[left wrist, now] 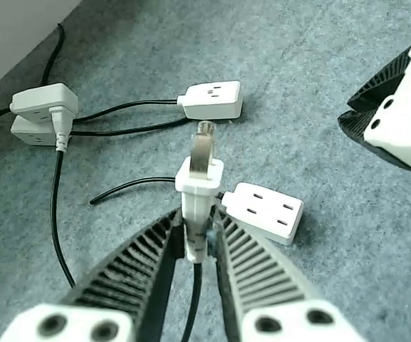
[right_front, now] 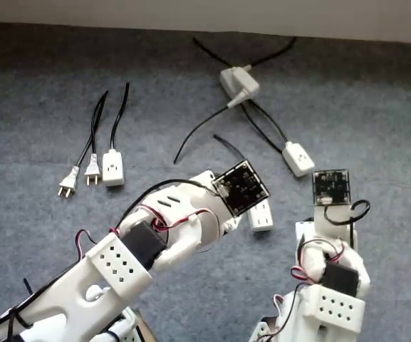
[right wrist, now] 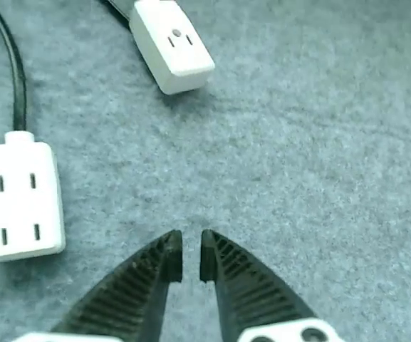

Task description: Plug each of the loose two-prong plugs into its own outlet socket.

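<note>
So far the left tool (left wrist: 196,224) grips one plug (left wrist: 199,179) near a socket (left wrist: 266,211), the right tool (right wrist: 191,256) is nearly closed on nothing, and two more plugs (right_front: 92,169) lie loose.

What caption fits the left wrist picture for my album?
Left gripper holds a two-prong plug, prongs forward, near an outlet socket on grey carpet.

Counter (right_front: 41,100): grey-blue with a flecked, carpet-like nap.
Gripped plug (left wrist: 196,192): white body, dull silver prongs, black cord.
Loose plugs (right_front: 68,182): white with black cords.
Outlet sockets (left wrist: 266,211): white with dark slots in pairs and black cords.
Left fingers (left wrist: 144,263) and right fingers (right wrist: 137,278): black, with fine ribs across the inner faces.
Arms (right_front: 120,267): white shells with rows of small dark holes, and red, black and white wires.
</note>
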